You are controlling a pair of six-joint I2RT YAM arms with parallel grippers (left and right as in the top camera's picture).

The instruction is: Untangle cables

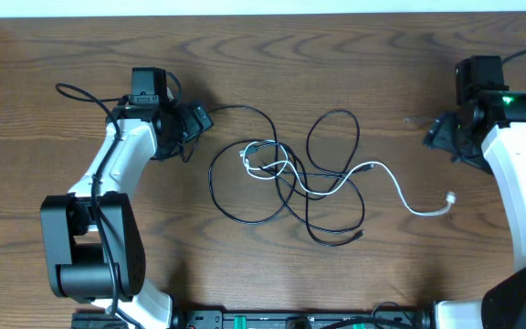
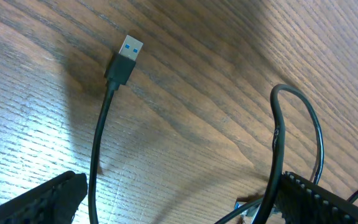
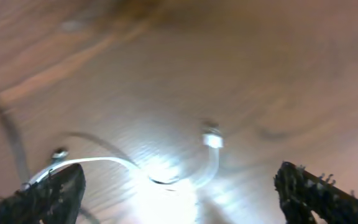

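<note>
Centrally, black cords point(image 1: 212, 178) across white cord point(image 1: 409, 208)

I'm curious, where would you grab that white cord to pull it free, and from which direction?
Grip the white cord on its free tail just behind the plug, coming straight down from above with the right end effector, jaws across it. That tail lies flat on the table, clear of the black cords, nearest that arm.

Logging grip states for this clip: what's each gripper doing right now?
Left gripper: open, astride a black cord, not gripping it.
Right gripper: open, empty.
</note>
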